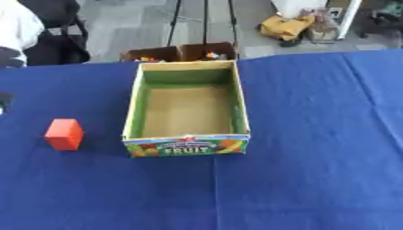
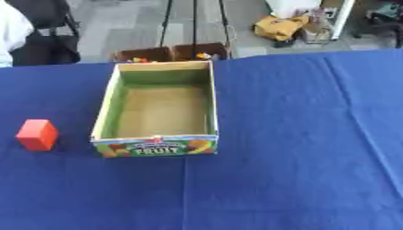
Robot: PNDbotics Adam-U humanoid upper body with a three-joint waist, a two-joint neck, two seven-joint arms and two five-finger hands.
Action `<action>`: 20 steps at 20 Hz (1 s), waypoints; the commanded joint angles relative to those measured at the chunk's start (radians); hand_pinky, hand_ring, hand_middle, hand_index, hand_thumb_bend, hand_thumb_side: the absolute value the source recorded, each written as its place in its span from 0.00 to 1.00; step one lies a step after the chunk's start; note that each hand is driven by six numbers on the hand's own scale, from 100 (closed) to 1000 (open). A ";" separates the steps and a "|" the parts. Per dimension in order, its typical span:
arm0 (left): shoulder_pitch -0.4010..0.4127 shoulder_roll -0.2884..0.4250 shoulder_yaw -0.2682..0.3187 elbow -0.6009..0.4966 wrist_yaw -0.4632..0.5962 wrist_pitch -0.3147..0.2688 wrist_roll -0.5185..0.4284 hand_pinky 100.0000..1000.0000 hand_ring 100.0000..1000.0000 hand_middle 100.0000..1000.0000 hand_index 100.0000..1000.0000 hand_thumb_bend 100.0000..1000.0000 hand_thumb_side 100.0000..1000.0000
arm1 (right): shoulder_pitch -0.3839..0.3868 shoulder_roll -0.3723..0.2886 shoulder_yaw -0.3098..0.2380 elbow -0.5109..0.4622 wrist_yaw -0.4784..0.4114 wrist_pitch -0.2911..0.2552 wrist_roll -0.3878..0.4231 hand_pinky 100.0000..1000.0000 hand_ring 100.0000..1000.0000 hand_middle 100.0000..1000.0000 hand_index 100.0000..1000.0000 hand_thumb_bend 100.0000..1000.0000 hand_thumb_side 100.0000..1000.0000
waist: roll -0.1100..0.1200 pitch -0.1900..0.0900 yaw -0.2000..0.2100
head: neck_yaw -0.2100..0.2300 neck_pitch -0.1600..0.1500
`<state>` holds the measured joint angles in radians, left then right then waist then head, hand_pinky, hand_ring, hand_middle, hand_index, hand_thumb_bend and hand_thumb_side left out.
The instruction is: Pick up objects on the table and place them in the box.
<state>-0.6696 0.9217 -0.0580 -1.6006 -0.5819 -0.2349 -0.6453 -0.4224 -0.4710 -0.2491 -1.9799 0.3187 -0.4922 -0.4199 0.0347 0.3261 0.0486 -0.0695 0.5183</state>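
Only a bit of the robot's left hand shows, at the left edge of the left eye's view, so there is no way to tell if the fingers are open or curled. A red block (image 1: 64,134) sits on the blue tablecloth (image 1: 315,170), on the left side. It stands upright, by itself, with nothing touching it. Just to its right, but not touching it, is the box (image 1: 187,145). The box is made of cardboard and is open at the top. Its inside walls are green and its floor is brown, and nothing lies in it. The front wall, the one nearest the robot, has bright pictures of fruit and the word FRUIT on it. The block is near the front left corner of the box, out on the cloth. The cloth has a few soft folds on the right side. Past the far edge of the table, two small brown cartons (image 1: 179,52) sit on the grey floor with little colourful things in them, too small to make out.
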 commanded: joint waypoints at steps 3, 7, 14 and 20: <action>-0.072 0.027 -0.037 0.069 -0.064 -0.043 -0.086 0.74 0.92 1.00 1.00 0.00 0.82 | -0.010 -0.025 0.000 -0.020 -0.011 -0.001 0.011 0.56 0.71 0.49 0.70 0.00 1.00 | 0.007 -0.003 -0.003 | 0.007 -0.012; -0.111 0.005 -0.068 0.106 -0.128 -0.070 -0.139 0.77 0.95 1.00 1.00 0.11 0.84 | -0.009 -0.024 0.002 -0.020 -0.014 0.000 0.017 0.56 0.71 0.49 0.70 0.00 1.00 | 0.009 -0.003 -0.007 | 0.010 -0.011; -0.172 -0.042 -0.113 0.171 -0.235 -0.113 -0.194 0.79 0.97 1.00 1.00 0.31 0.84 | -0.010 -0.021 0.005 -0.020 -0.019 0.002 0.026 0.56 0.71 0.48 0.70 0.00 1.00 | 0.012 -0.003 -0.012 | 0.019 -0.012; -0.220 -0.102 -0.132 0.266 -0.231 -0.125 -0.198 0.77 0.95 1.00 1.00 0.27 0.89 | -0.011 -0.018 0.006 -0.020 -0.023 0.001 0.037 0.57 0.71 0.48 0.69 0.00 1.00 | 0.010 0.002 -0.018 | 0.027 -0.012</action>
<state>-0.8702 0.8063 -0.1931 -1.3464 -0.8162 -0.3091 -0.7971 -0.4224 -0.4708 -0.2398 -1.9799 0.3071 -0.4912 -0.3869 0.0347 0.3296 0.0302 -0.0469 0.5176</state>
